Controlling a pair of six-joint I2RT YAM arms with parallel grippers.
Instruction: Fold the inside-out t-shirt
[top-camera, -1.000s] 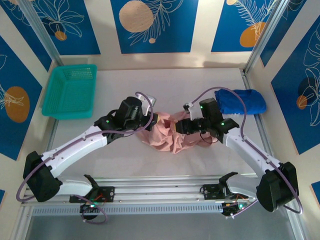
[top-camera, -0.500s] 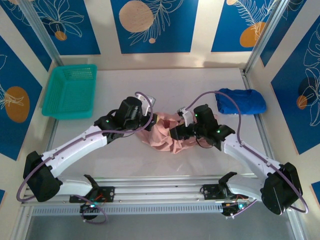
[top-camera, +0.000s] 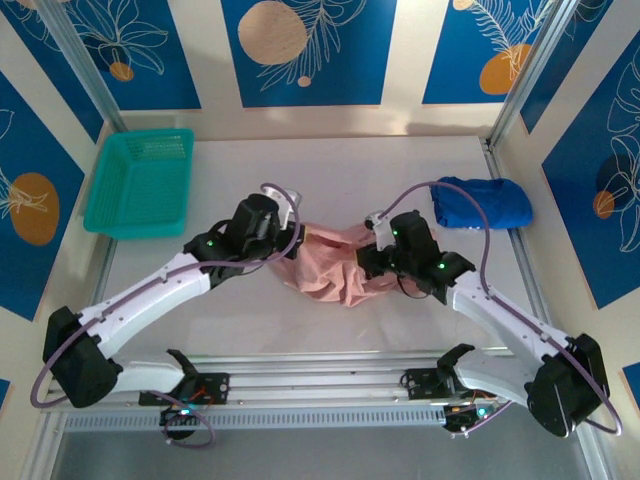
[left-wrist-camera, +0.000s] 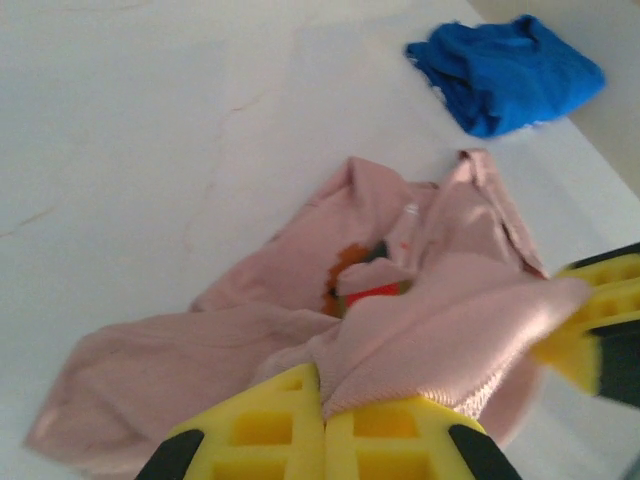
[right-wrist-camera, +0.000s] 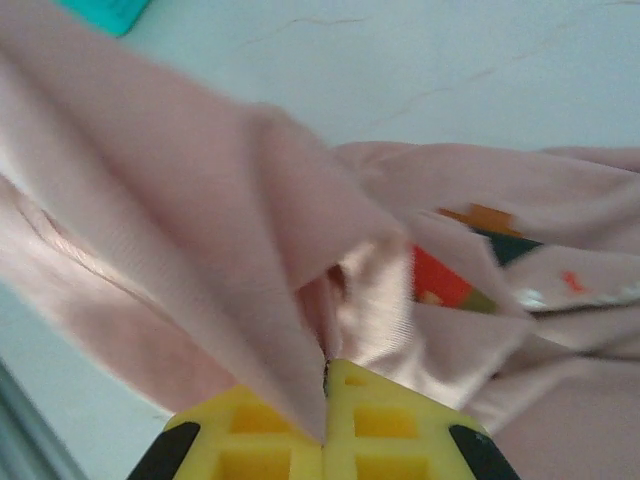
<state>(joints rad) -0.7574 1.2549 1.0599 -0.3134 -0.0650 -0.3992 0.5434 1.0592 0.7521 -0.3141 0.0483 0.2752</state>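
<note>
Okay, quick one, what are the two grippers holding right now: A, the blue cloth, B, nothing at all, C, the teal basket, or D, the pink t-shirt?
D: in the wrist views the left gripper and the right gripper are each shut on a fold of the pink t-shirt.

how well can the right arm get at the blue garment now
Probably not yet: the right gripper is shut on the pink t-shirt; the blue garment lies unobstructed close beside that arm.
</note>
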